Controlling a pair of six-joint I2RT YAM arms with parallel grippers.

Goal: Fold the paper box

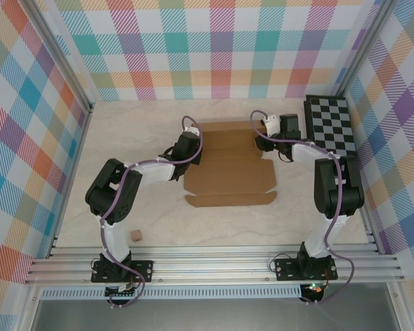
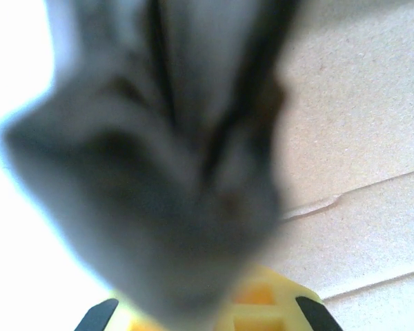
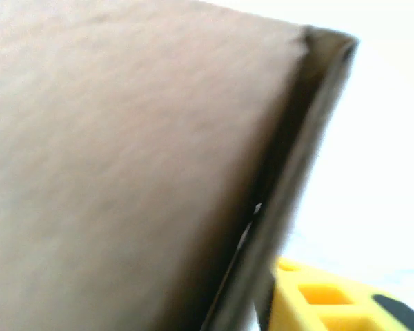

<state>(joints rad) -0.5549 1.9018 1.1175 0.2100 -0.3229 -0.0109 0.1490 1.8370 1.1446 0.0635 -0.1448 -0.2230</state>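
Aluminium rails (image 1: 214, 265) at the near edge carry both arm bases, and a small tan cube (image 1: 136, 236) sits on the pale surface (image 1: 124, 131) just beside the left base. The left arm climbs to a raised elbow at the left, then reaches inward and away, bringing the left tool (image 1: 192, 146) to the left edge of the paper box (image 1: 231, 169). The right arm stands upright, bends at a high elbow and stretches leftward, placing the right tool (image 1: 264, 125) at the box's far right corner. The box lies mid-surface between the two tools as a mostly flat brown cardboard sheet, with a long flap toward the bases. The left wrist camera adds creased cardboard right under the tool. A blurred grey shape (image 2: 159, 172) close to the lens hides part of the fingers, but that tool is nearly closed. The right wrist camera shows a cardboard panel tilted up against the lens, its edge running diagonally. Whether the right tool pinches it cannot be told. Farther off, a checkered board (image 1: 334, 127) lies at the far right, apart from the box, before plaid walls (image 1: 214, 48).
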